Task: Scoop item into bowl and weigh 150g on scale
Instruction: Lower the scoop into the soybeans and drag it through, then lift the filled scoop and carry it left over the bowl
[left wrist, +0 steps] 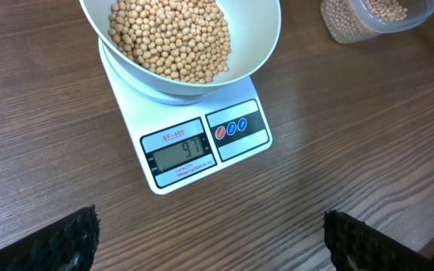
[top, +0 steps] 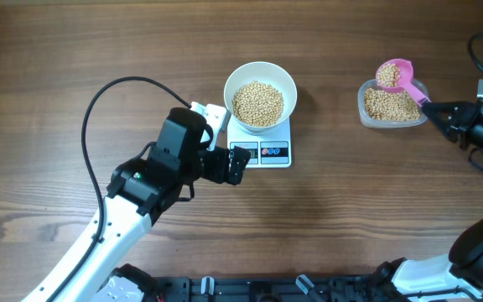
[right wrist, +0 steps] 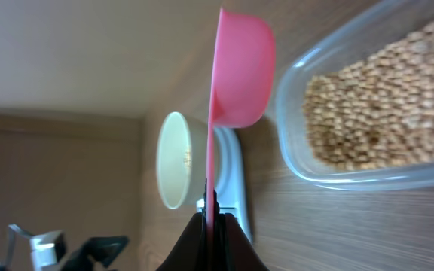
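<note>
The white bowl [top: 228,84] holds a heap of pale-tan beans [top: 258,102] and stands on the white scale [top: 275,153]. In the left wrist view the bowl [left wrist: 262,45] sits above the lit grey display of the scale [left wrist: 179,150]. My left gripper [top: 240,164] is open at the scale's front left corner, with bare wood between its fingers [left wrist: 66,241]. My right gripper [top: 433,109] is shut on the handle of a pink scoop [top: 395,75] full of beans, held level over the clear tub [top: 364,92]. The scoop [right wrist: 241,71] shows edge-on in the right wrist view.
The clear plastic tub [right wrist: 368,113] at the right holds more beans [top: 388,105]. A black cable [top: 107,109] loops over the table behind the left arm. Another cable [top: 476,50] hangs at the right edge.
</note>
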